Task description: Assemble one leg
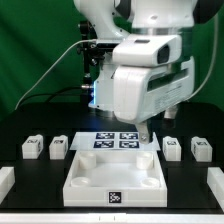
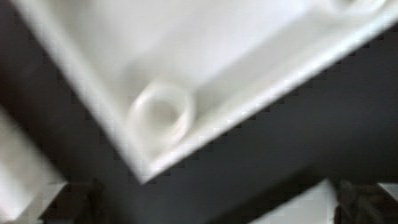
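Four small white legs with tags stand on the black table in the exterior view: two at its left and two at its right. The large white square board with raised corner sockets lies front centre. My gripper hangs near the board's front right corner, apart from every leg. In the blurred wrist view, a board corner with a round socket lies below. The two dark fingertips stand wide apart, and my gripper is open and empty. No leg shows in the wrist view.
The marker board lies flat behind the square board. White blocks sit at the exterior view's front left edge and front right edge. The arm's bulk hides the middle back of the table.
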`<action>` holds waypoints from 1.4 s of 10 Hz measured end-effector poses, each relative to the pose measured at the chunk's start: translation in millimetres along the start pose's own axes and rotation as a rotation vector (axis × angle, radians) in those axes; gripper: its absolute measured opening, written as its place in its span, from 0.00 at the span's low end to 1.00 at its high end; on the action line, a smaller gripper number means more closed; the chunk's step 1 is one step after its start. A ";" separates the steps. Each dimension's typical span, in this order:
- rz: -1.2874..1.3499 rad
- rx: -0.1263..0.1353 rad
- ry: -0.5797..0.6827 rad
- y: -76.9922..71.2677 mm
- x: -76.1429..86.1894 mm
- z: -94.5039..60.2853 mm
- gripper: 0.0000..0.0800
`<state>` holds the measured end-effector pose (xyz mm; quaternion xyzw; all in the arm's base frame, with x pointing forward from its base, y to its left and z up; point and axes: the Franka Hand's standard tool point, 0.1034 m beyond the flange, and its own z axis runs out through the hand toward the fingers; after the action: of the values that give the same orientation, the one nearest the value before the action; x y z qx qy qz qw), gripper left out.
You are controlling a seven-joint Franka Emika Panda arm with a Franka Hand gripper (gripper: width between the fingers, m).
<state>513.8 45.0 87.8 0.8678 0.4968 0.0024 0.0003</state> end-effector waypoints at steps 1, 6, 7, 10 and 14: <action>-0.160 -0.007 0.010 -18.6 -24.2 17.9 0.81; -0.482 -0.021 0.039 -42.9 -96.2 82.0 0.81; -0.474 -0.022 0.040 -41.8 -98.4 82.8 0.81; -0.471 -0.022 0.040 -41.9 -98.5 82.9 0.47; -0.471 -0.022 0.040 -42.0 -98.7 83.0 0.06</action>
<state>428.0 -18.7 4.3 0.7278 0.6853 0.0246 0.0004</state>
